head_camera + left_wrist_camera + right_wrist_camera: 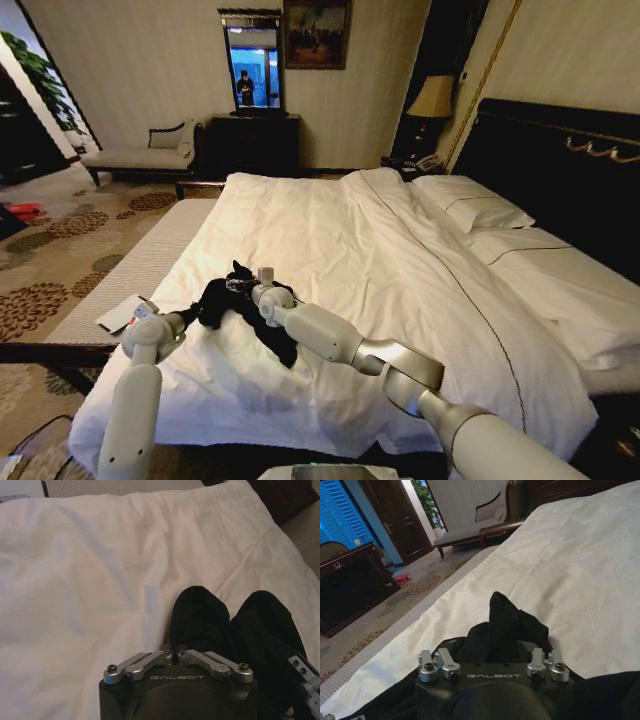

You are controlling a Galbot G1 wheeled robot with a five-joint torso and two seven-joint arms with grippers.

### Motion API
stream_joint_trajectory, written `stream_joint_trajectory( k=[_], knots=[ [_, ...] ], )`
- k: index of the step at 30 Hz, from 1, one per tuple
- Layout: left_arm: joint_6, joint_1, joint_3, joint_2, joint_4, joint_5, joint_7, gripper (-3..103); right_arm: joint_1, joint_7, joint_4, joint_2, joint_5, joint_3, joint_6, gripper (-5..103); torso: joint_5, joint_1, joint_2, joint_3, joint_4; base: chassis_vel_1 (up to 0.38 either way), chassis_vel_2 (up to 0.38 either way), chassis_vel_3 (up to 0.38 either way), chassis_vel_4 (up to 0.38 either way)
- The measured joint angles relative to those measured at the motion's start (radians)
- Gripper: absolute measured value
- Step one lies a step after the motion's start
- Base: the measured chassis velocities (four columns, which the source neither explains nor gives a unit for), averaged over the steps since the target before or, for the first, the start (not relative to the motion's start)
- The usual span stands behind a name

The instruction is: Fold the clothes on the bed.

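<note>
Our left gripper (175, 656) has its jaws pinched together on a fold of the black T-shirt (240, 305); our right gripper (490, 655) is buried in bunched cloth, still open but closing on it. In the head view the shirt lies crumpled on the bed (400, 270) near the foot, at about 8 o'clock from the duvet's middle. We judge the step is spreading it: we should finish closing the right gripper, then draw the two holds apart, keeping the fabric low and not dragging the white duvet (330, 240). Pillows (470, 205) lie at 2 o'clock, a chaise bench (145, 150) at 10 o'clock on patterned carpet (70, 240).
</note>
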Motion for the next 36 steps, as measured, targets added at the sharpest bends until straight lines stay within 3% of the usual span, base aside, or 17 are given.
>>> stream_joint_trajectory(
  k=[3,5,9,11,14,18,24,29,33,36],
  knots=[
    [0.0,-0.005,0.003,-0.001,0.005,0.004,0.0,0,-0.004,-0.016,-0.001,0.0,-0.001,0.003,0.006,51,0.0001,0.0,0.0,0.0,-0.0001,0.0,0.0,0.0,0.0],
    [0.0,-0.006,0.004,-0.001,0.006,0.005,0.0,0,-0.004,-0.021,-0.001,-0.001,-0.001,0.004,0.009,51,0.0001,0.0,0.0,0.0,-0.0001,0.0,0.0,0.0,0.0],
    [0.0,-0.013,0.008,-0.004,0.016,0.011,0.001,0,-0.008,-0.06,-0.001,-0.001,-0.002,0.013,0.033,30,0.0001,0.0,0.0,0.0,0.0,0.0,0.0,0.0,0.0],
    [0.0,-0.015,0.009,-0.005,0.019,0.013,0.002,0,-0.009,-0.07,-0.001,-0.001,-0.002,0.015,0.039,30,0.0,0.0,0.0,0.0,0.0,0.0,0.0,0.0,0.0],
    [0.0,-0.017,0.011,-0.007,0.023,0.016,0.003,0,-0.014,-0.115,0.002,-0.001,-0.002,0.02,0.066,14,0.0,0.0,0.0,0.0,0.0,0.0,0.0,0.0,0.0],
    [-0.001,-0.02,0.011,-0.006,0.023,0.017,0.003,0,-0.017,-0.161,0.011,-0.005,0.001,0.03,0.096,2,0.0001,0.0,0.0,0.0,0.0,0.0,0.0,0.0,0.0],
    [-0.004,-0.026,-0.002,0.016,0.015,0.015,0.015,0,-0.01,-0.195,0.063,-0.053,0.02,0.066,0.132,0,0.0001,0.0,0.0,0.0,0.0001,0.0,0.0,0.0,0.0],
    [-0.022,-0.029,-0.027,0.06,-0.028,0.014,0.037,0,0.013,-0.199,0.146,-0.153,0.023,0.098,0.152,0,0.0001,0.0,0.0,0.0,-0.0003,0.0,0.0,0.0,0.0],
    [-0.052,-0.033,-0.057,0.135,-0.097,0.021,0.081,0,0.045,-0.192,0.267,-0.262,0.036,0.128,0.152,0,0.0003,0.0,0.0,0.0,-0.0003,0.0,0.0,0.0,0.0],
    [-0.065,-0.043,-0.071,0.171,-0.119,0.014,0.093,0,0.061,-0.174,0.329,-0.305,0.072,0.145,0.142,0,0.0004,0.0,0.0,0.0,0.0003,0.0,0.0,0.0,0.0]
  ],
)
